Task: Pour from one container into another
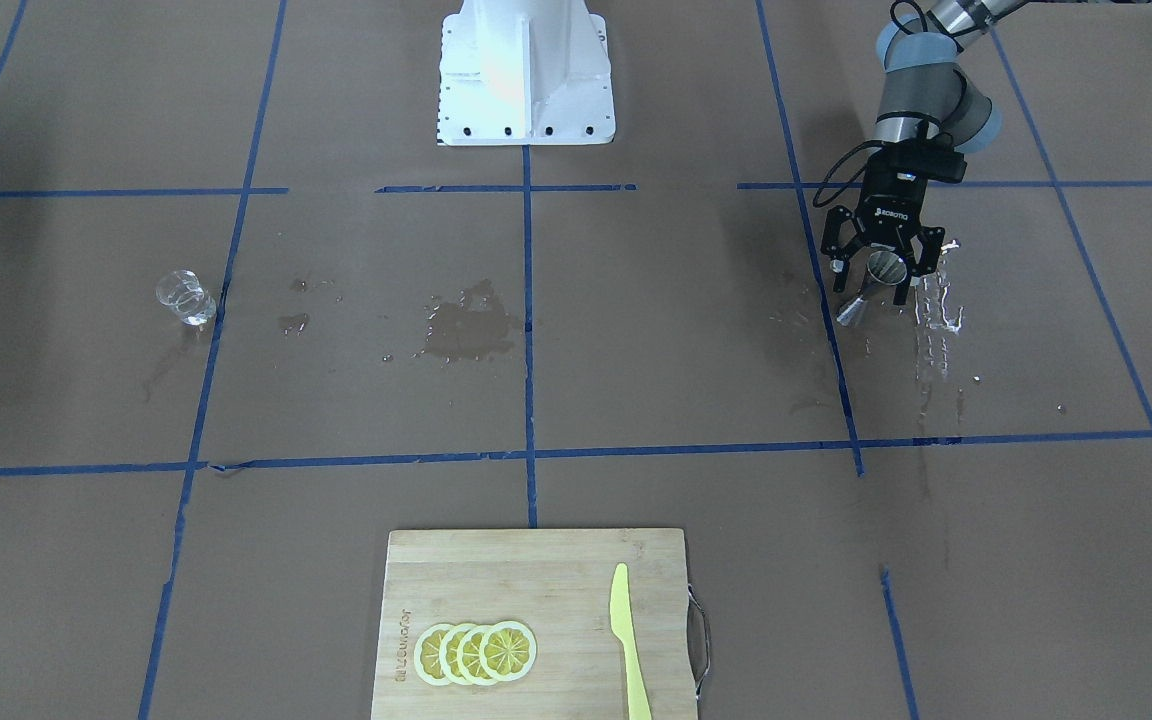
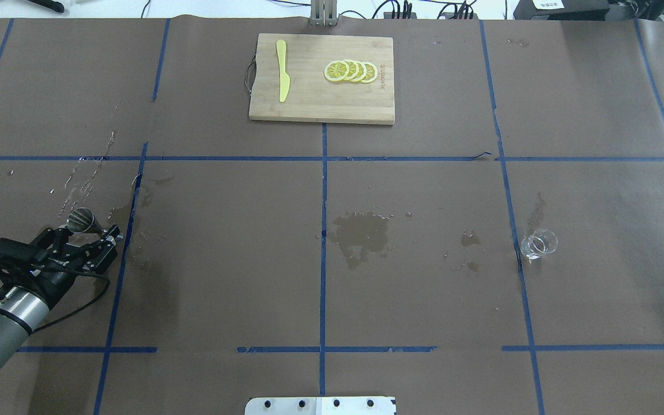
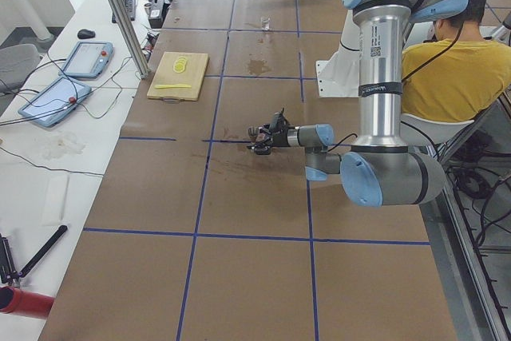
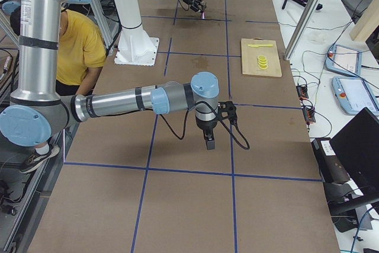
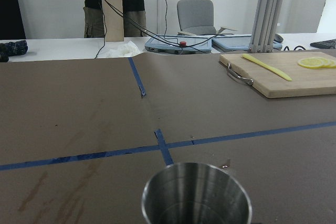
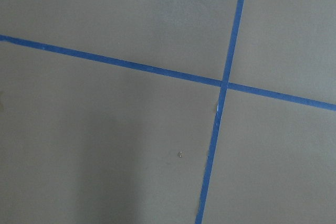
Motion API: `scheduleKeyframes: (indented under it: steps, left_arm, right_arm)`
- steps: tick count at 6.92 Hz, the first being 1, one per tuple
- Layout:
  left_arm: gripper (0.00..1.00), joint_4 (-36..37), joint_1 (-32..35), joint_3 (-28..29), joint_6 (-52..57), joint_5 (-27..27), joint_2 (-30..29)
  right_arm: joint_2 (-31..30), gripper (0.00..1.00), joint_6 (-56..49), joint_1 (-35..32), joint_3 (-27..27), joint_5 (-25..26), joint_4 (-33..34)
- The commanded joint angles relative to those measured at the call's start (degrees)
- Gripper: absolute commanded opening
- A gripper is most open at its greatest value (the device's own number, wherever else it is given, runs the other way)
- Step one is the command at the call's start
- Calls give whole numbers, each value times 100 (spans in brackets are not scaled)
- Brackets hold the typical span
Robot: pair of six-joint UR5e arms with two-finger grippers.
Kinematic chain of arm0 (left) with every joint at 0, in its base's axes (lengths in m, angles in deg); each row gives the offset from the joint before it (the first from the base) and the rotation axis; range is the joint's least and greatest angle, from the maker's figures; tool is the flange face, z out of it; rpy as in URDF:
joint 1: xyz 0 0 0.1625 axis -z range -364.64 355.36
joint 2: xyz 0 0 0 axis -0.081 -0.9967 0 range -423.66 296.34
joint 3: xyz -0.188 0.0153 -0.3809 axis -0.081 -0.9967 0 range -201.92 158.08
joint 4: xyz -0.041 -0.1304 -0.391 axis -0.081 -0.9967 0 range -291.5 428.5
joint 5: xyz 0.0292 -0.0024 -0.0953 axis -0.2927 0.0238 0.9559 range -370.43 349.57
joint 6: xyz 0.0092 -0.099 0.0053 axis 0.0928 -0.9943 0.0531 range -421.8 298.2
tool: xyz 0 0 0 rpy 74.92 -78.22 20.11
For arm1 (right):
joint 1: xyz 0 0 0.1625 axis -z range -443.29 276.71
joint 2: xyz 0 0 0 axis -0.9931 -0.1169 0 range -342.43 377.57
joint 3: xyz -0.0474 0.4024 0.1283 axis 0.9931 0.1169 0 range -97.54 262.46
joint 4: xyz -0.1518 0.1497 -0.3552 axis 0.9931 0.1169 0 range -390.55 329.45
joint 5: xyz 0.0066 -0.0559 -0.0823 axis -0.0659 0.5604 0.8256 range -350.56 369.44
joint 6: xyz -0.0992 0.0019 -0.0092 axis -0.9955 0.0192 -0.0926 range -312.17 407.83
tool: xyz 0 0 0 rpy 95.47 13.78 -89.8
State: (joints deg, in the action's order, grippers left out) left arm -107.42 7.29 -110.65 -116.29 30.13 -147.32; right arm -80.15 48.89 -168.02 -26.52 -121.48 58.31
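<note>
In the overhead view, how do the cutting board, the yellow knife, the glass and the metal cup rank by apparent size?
1. cutting board
2. yellow knife
3. glass and metal cup: they look about alike, so no ranking between them.

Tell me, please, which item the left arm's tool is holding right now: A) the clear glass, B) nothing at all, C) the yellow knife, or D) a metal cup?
D: the left tool is closed around a metal cup, while the clear glass sits far off on the table and the yellow knife lies on the cutting board.
</note>
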Motion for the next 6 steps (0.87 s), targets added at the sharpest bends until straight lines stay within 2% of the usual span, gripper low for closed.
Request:
scheduleKeyframes:
  steps: [1,3,5,6]
  left_arm:
    - [83,5,-24,75,0,-3,-10]
    - [83,5,-42,110,0,-3,-36]
    - [73,-12,-59,128,-9,-3,-36]
    - [60,-47,-68,137,-9,-3,-36]
  right_arm:
    - [15,100,0,0,0,5,0]
    - [7,100,0,0,0,5,0]
    - [16,100,0,0,0,-4,0]
    - [7,100,0,0,-9,-4,0]
